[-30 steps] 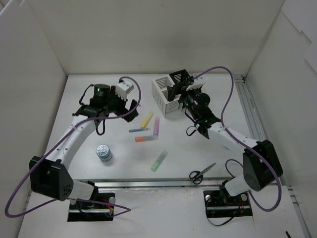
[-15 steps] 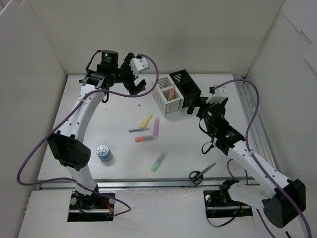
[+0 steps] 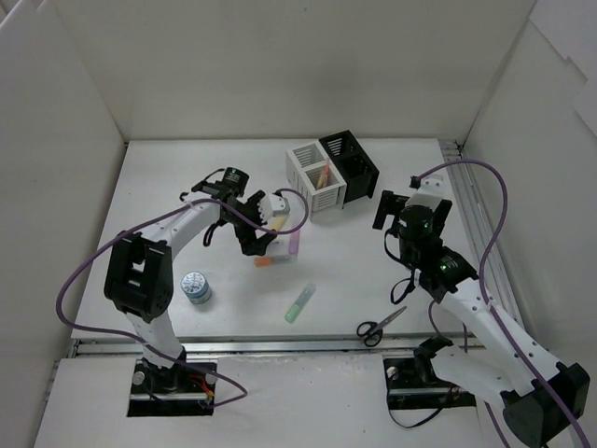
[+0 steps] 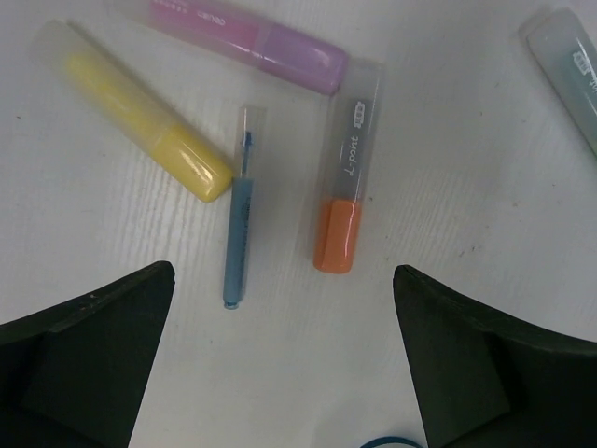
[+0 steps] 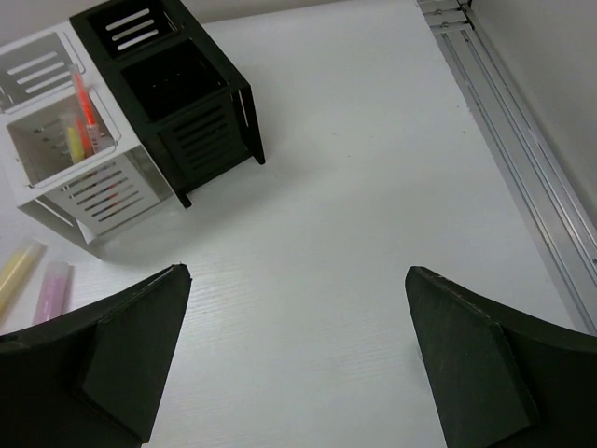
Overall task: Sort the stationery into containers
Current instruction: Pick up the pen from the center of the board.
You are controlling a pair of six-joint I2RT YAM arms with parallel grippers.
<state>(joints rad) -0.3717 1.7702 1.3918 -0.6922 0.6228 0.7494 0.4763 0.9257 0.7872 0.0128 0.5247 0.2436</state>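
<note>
My left gripper (image 3: 256, 235) is open and empty, hovering low over the marker cluster. In the left wrist view (image 4: 280, 289) a yellow marker (image 4: 140, 126), purple marker (image 4: 252, 42), thin blue pen (image 4: 238, 219) and orange marker (image 4: 345, 187) lie just ahead of the jaws. The green marker (image 3: 298, 303) lies apart, nearer the front. The white holder (image 3: 312, 177) and black holder (image 3: 350, 163) stand joined at the back. The red pencil (image 5: 84, 103) stands in the white holder (image 5: 65, 140). My right gripper (image 3: 394, 213) is open and empty, right of the holders (image 5: 298, 280).
The white jar with blue dots (image 3: 196, 287) stands front left of the markers. The black-handled scissors (image 3: 381, 325) lie near the front edge beside the right arm. A metal rail (image 3: 476, 233) runs along the table's right side. White walls enclose the table.
My left arm has swung down from high at the back to low over the markers. My right gripper has drawn back rightward from the holders. Both stay open.
</note>
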